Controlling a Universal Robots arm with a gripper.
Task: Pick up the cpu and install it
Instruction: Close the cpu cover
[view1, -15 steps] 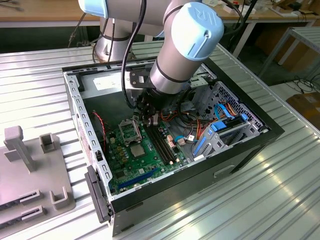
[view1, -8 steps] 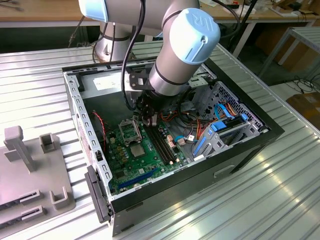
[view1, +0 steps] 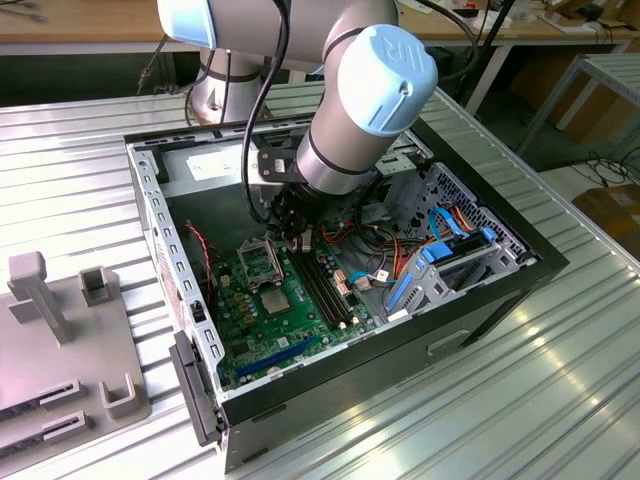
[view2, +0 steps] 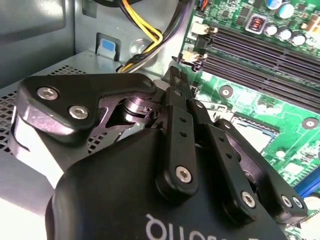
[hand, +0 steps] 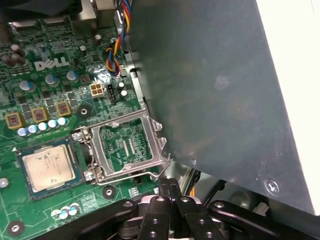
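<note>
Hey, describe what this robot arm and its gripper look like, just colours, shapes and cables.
The arm is a thick silver-grey tube with rounded light-blue joint caps, one embossed with a logo, and a black cable running along it. The gripper is matte black: a blocky body with white lettering, flat linkage bars joined by silver screws, and narrow black fingers.

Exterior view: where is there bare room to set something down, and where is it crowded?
Free: the ribbed table on the exterior view's right of the case, and the strip between case and grey fixture. Crowded: inside the case, around the arm, cables and drive cage.
</note>
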